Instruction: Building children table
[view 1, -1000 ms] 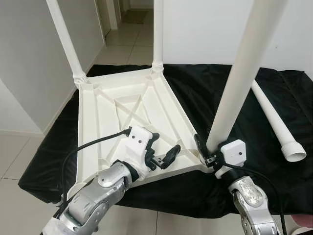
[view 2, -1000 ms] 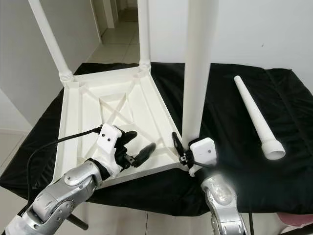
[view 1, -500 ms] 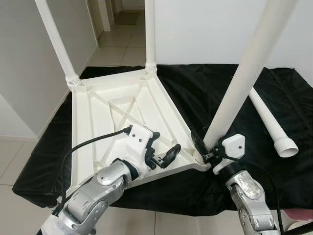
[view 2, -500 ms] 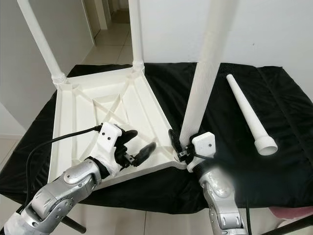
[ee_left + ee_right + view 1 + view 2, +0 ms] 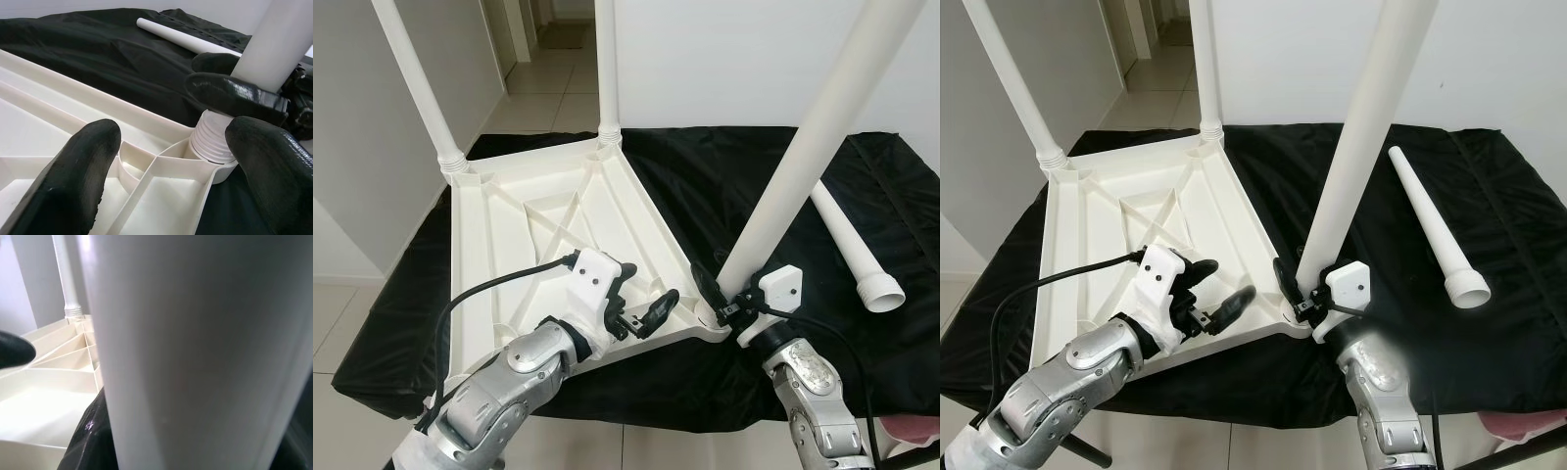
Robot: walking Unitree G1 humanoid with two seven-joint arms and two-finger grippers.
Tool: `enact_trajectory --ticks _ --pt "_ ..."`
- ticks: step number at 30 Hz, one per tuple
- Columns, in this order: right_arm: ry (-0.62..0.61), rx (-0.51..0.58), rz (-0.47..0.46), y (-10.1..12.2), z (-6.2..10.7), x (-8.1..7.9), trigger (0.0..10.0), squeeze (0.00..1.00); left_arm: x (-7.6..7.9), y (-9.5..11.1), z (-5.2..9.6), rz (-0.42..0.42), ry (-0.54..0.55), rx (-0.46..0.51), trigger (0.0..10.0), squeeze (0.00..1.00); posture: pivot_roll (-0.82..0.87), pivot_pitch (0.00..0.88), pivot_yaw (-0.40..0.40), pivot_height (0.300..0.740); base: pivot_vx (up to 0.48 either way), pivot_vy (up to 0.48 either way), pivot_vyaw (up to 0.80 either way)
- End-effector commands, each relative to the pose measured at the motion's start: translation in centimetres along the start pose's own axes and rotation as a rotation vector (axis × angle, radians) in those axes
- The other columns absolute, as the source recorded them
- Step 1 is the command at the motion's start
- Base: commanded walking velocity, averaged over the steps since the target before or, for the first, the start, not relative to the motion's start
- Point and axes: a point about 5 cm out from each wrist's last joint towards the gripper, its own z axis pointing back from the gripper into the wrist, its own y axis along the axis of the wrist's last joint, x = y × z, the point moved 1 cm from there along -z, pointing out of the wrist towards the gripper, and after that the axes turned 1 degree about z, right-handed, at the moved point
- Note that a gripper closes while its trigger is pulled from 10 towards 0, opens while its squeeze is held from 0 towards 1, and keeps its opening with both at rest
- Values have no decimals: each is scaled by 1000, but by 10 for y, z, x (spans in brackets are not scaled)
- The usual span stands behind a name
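Note:
A white plastic table top (image 5: 509,235) lies upside down on a black cloth. Two white legs (image 5: 421,88) (image 5: 607,69) stand screwed into its far corners. A third leg (image 5: 803,166) leans to the right over the near right corner, and my right gripper (image 5: 718,299) is shut on its base. The left wrist view shows that leg's threaded end (image 5: 210,142) sitting in the corner socket. My left gripper (image 5: 641,299) hovers open over the table top's near edge, just left of that corner. A fourth leg (image 5: 847,245) lies loose on the cloth at the right.
The black cloth (image 5: 724,186) covers the whole work surface, and its near edge runs just below my grippers. A grey wall (image 5: 362,176) stands close on the left. Beyond the far edge a tiled hallway (image 5: 548,88) leads away.
The held leg now leans further to the right while its base stays at the corner. The camera has shifted a little. My left gripper has stayed open in the same place.

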Motion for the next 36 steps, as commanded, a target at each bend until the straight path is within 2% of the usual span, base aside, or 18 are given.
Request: enact_trajectory --ticks 1,2,11,18,21,26,33,36 --pt "20 -114 -69 -23 3 -7 10000 0 15 -2 3 0 -237 -12 10000 0 -65 47 90 740 0 0 0" --pt "7 -119 -93 -23 3 -5 10000 0 15 -2 4 1 -237 -13 10000 0 -65 47 90 740 0 0 0" --pt "-4 -178 -111 -22 -2 0 10000 0 15 -1 4 2 -232 -11 10000 0 -67 55 90 740 0 0 0" --pt "-3 -207 -95 -22 -5 3 10000 0 14 -1 4 3 -227 -9 10000 0 -68 56 91 740 0 0 0" --pt "44 -258 -42 -22 -9 2 10000 0 14 -1 4 7 -223 -7 10000 0 -66 58 85 740 0 0 0" --pt "106 -301 50 -26 -6 2 10000 0 14 -1 4 9 -220 -6 10000 0 -64 60 86 740 0 0 0" --pt "89 -312 72 -31 -1 6 10000 0 13 0 4 12 -215 -5 10000 0 -66 62 88 740 0 0 0" --pt "84 -301 84 -34 2 3 10000 0 15 -1 4 5 -227 -10 10000 0 -67 63 93 740 0 0 0"
